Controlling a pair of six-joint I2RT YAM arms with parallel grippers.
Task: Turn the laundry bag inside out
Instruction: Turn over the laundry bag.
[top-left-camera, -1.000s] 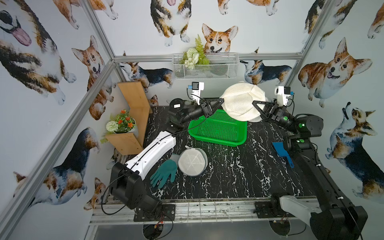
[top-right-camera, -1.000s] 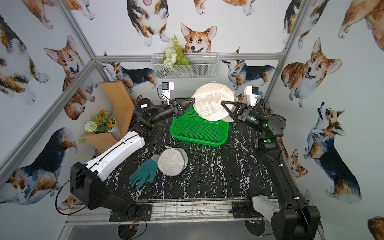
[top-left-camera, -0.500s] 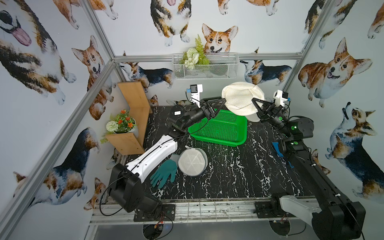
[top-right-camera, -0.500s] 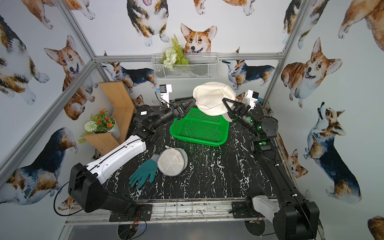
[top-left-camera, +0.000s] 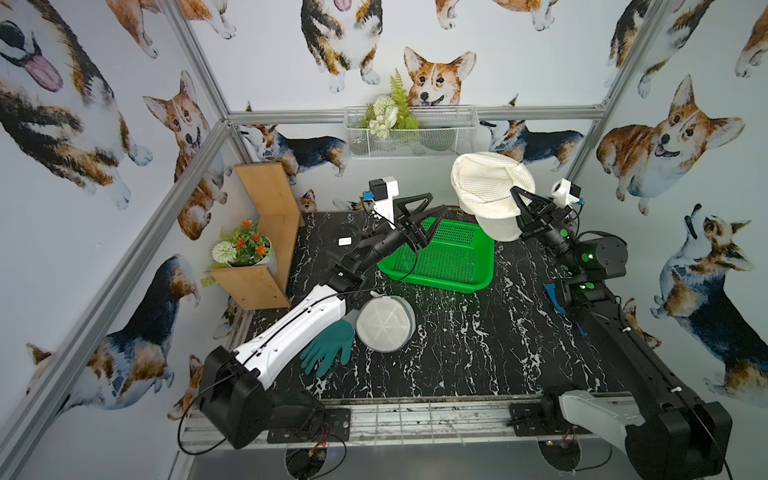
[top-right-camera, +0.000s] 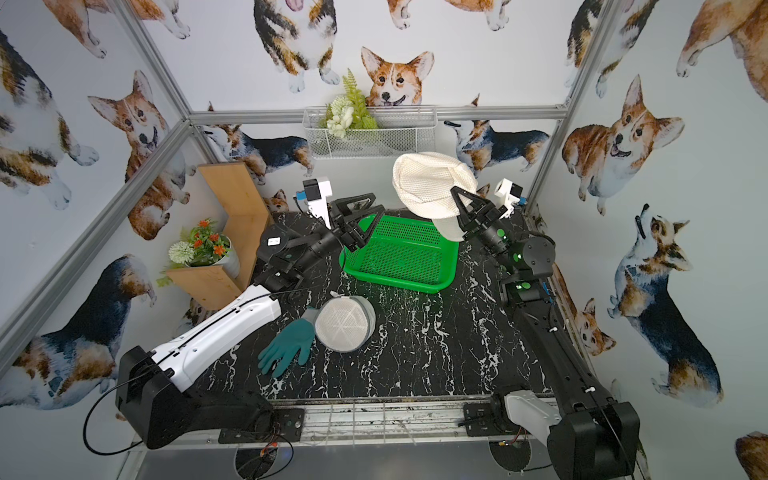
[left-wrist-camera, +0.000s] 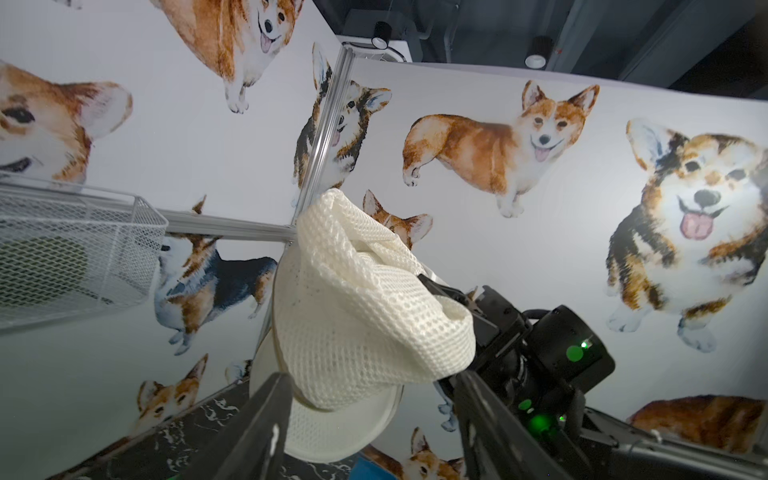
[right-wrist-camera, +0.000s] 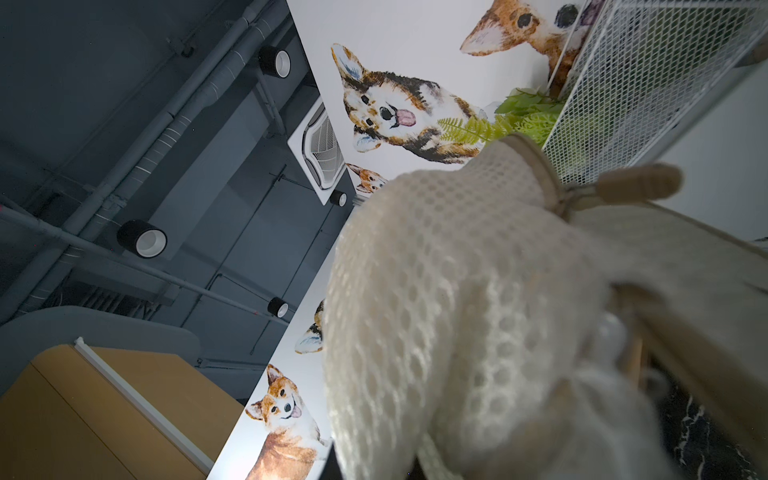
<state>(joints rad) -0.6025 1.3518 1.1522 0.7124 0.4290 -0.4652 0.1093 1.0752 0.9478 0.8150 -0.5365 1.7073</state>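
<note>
The laundry bag (top-left-camera: 490, 187) (top-right-camera: 432, 187) is white mesh and hangs in the air above the back right of the table, with a round flat panel dangling beneath it. My right gripper (top-left-camera: 517, 214) (top-right-camera: 459, 214) is shut on the bag's right side. In the right wrist view the bag (right-wrist-camera: 457, 311) hides the jaws. My left gripper (top-left-camera: 435, 202) (top-right-camera: 376, 203) stands open to the left of the bag, over the green basket's back corner, with nothing in it. In the left wrist view the bag (left-wrist-camera: 353, 299) hangs beyond the spread fingers (left-wrist-camera: 266, 415).
A green plastic basket (top-left-camera: 444, 253) sits at the table's back. A round white mesh pouch (top-left-camera: 384, 324) and a teal glove (top-left-camera: 328, 349) lie near the front left. A wooden shelf with a flower pot (top-left-camera: 245, 249) stands left; a wire basket (top-left-camera: 411, 133) hangs on the back wall.
My left gripper has opened wider and come off the bag's left edge. The bag has risen a little in the right gripper and sagged into a new shape.
</note>
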